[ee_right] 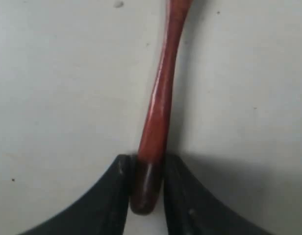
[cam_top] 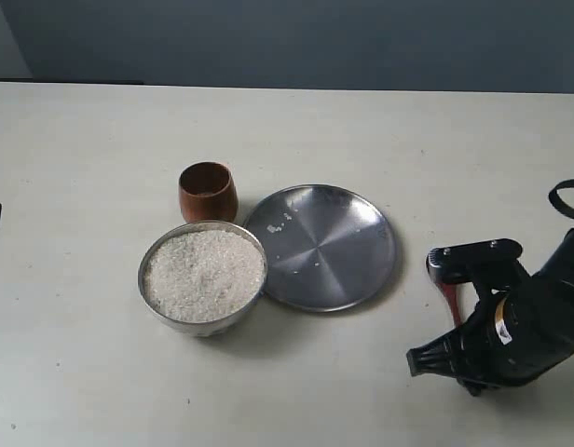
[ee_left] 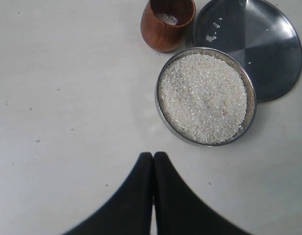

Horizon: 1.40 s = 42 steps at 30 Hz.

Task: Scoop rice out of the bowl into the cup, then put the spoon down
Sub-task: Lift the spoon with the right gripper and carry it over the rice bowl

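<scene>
A pale table seen from above holds three dishes clustered near its middle. The bowl, round silver metal, is filled nearly to the rim with the rice, a flat heap of fine white grains. Just behind it stands the cup, small, rounded, reddish-brown wood, with a few white grains showing inside in the left wrist view. To the right of the bowl, its edge touching or tucked just under the bowl's rim, lies a flat silver plate with a few stray grains on it. The left gripper hangs above bare table near the bowl, its two black fingers pressed together with nothing between them. The right gripper is low at the right side of the table, well apart from the dishes. The spoon, slim dark red wood, has the end of its handle between this claw's two fingers, which sit close on either side; whether they pinch it or only flank it cannot be told
</scene>
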Each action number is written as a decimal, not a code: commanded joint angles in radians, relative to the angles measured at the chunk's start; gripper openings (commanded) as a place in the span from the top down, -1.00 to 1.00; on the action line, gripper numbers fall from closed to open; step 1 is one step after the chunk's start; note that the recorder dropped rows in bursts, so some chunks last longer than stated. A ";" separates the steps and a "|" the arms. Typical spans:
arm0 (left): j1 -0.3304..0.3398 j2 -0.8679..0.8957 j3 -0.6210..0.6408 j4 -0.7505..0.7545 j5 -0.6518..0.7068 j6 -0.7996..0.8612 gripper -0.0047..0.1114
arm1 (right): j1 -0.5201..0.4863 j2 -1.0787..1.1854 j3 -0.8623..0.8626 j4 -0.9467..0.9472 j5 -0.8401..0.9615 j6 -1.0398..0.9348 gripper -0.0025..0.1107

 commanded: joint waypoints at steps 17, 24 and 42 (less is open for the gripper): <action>0.003 -0.001 0.002 -0.002 -0.007 -0.001 0.91 | -0.002 -0.208 -0.107 -0.181 0.185 0.012 0.97; 0.003 -0.001 0.002 -0.002 -0.007 -0.001 0.91 | -0.002 -0.275 -0.303 0.040 0.491 -0.561 0.97; 0.003 -0.001 0.002 -0.003 -0.007 -0.001 0.91 | 0.363 -0.039 -0.589 -0.191 0.725 -0.618 0.97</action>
